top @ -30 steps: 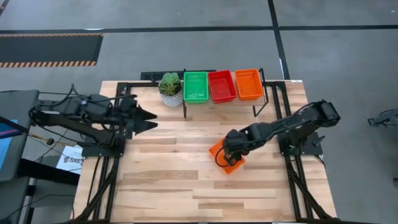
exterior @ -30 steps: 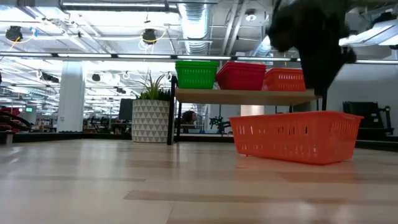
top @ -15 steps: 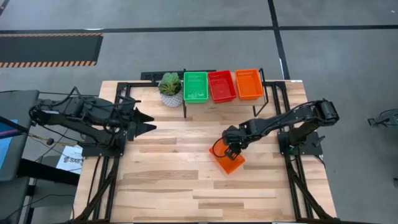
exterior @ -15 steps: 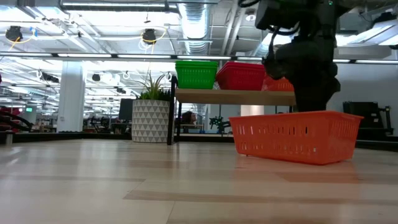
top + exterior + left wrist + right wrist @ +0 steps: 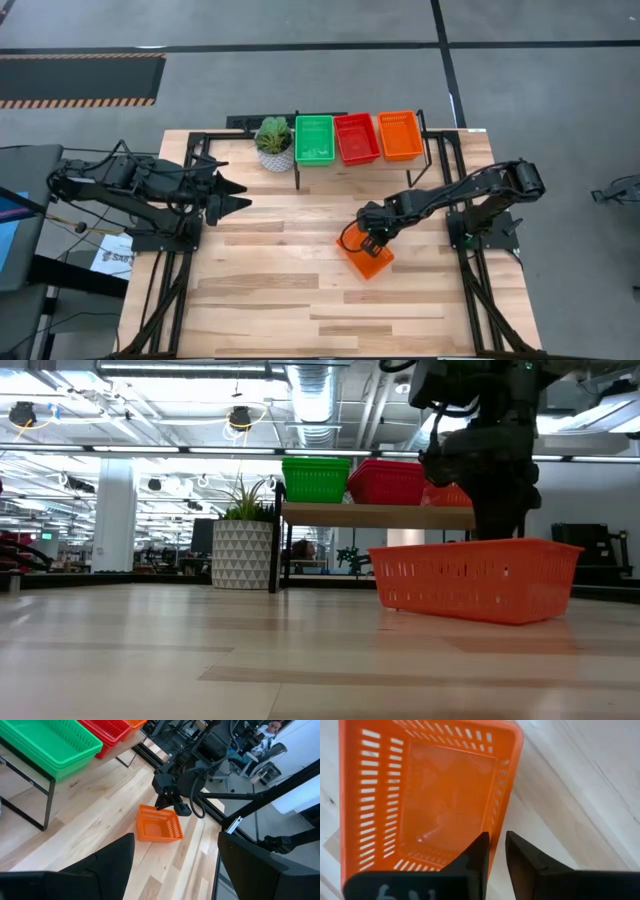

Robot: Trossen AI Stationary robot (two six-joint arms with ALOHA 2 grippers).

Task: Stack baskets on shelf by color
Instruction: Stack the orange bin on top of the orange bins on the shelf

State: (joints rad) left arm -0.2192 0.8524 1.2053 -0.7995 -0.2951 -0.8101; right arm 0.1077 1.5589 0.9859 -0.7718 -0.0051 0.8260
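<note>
An orange basket (image 5: 372, 262) sits flat on the tabletop right of centre, also seen in the low view (image 5: 470, 580). My right gripper (image 5: 364, 243) points down and is part open around its far-side wall. Three stacks of baskets, green (image 5: 314, 140), red (image 5: 356, 138) and orange (image 5: 400, 135), stand in a row on the shelf (image 5: 330, 514) at the table's far edge. Well clear of every basket, my left gripper (image 5: 240, 195) hovers open above the table's left side. My right gripper has one finger (image 5: 479, 851) inside the orange basket and the other (image 5: 522, 856) outside it. The mesh wall (image 5: 496, 837) on the basket's far side, near a corner, stands between them. The fingers come from above, pointing down. The basket's bottom is flat on the table.
A green plant in a white pot (image 5: 274, 142) stands just left of the shelf. Black arm frames run along the table's left (image 5: 165, 245) and right (image 5: 480, 240) sides. Bare wood lies in the middle and toward the near edge.
My right gripper has come down from above the orange basket onto its far-side wall, mostly in the first half second, then kept still. The basket has stayed where it was on the table.
</note>
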